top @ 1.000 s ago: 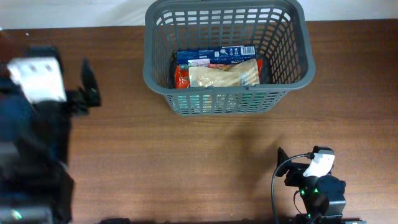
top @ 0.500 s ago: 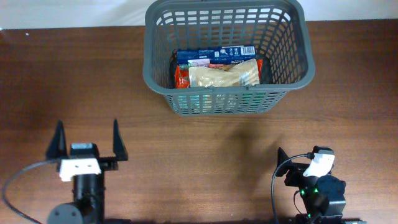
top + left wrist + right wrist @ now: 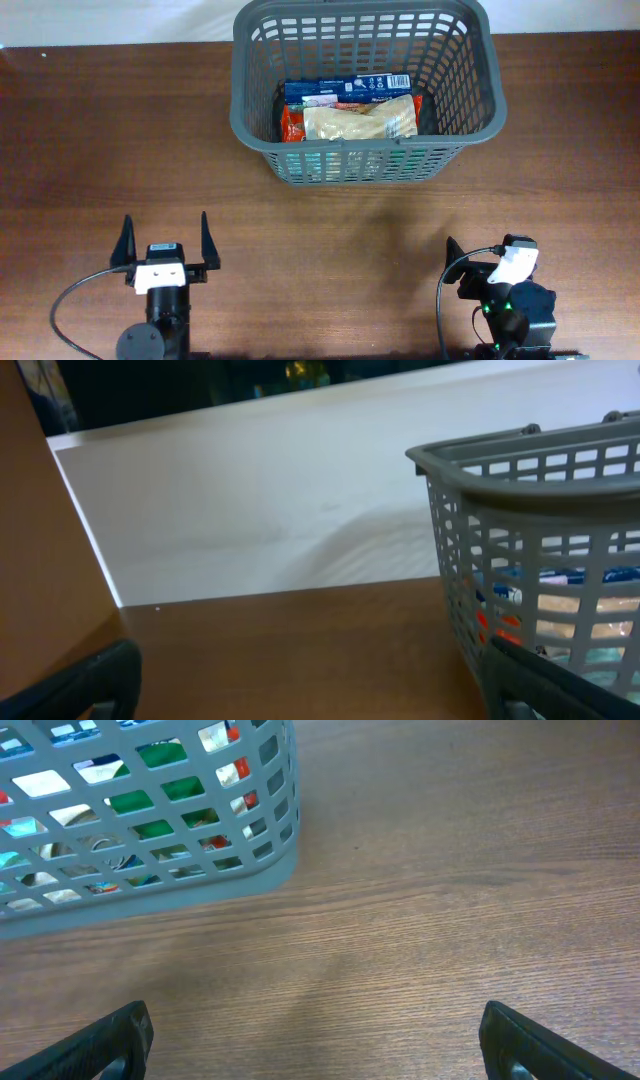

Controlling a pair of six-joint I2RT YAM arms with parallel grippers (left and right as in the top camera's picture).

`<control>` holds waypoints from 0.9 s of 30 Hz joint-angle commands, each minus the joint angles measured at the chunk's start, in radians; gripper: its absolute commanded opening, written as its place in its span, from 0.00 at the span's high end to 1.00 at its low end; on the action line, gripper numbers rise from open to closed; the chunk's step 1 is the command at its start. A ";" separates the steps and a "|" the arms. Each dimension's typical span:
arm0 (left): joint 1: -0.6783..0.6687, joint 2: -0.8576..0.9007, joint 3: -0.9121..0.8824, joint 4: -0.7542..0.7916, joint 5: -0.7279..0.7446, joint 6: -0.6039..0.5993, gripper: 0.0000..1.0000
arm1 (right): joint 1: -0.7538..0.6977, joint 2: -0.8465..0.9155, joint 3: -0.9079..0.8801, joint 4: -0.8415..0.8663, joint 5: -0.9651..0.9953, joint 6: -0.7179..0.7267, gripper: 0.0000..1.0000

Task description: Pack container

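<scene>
While both stand with fingers spread wide and empty, the left gripper [image 3: 166, 226] and right gripper [image 3: 316, 1038] sit well apart from the large dark grey plastic lattice-sided basket [image 3: 360, 160]. It stands on the brown wooden table [image 3: 300, 230], ahead and rightward of the left gripper, ahead and leftward of the right. Inside it lie a blue carton [image 3: 345, 90], a beige packet [image 3: 360, 122] and a red packet [image 3: 290, 125].
</scene>
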 commanded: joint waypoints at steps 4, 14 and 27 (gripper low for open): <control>0.006 -0.011 -0.052 0.005 -0.011 0.013 0.01 | 0.009 -0.011 -0.007 0.000 0.012 0.008 0.01; 0.006 -0.011 -0.167 -0.048 -0.011 0.012 0.01 | 0.009 -0.011 -0.007 0.000 0.012 0.008 0.01; 0.008 -0.010 -0.172 -0.036 -0.011 0.013 0.01 | 0.009 -0.011 -0.007 0.000 0.012 0.008 0.01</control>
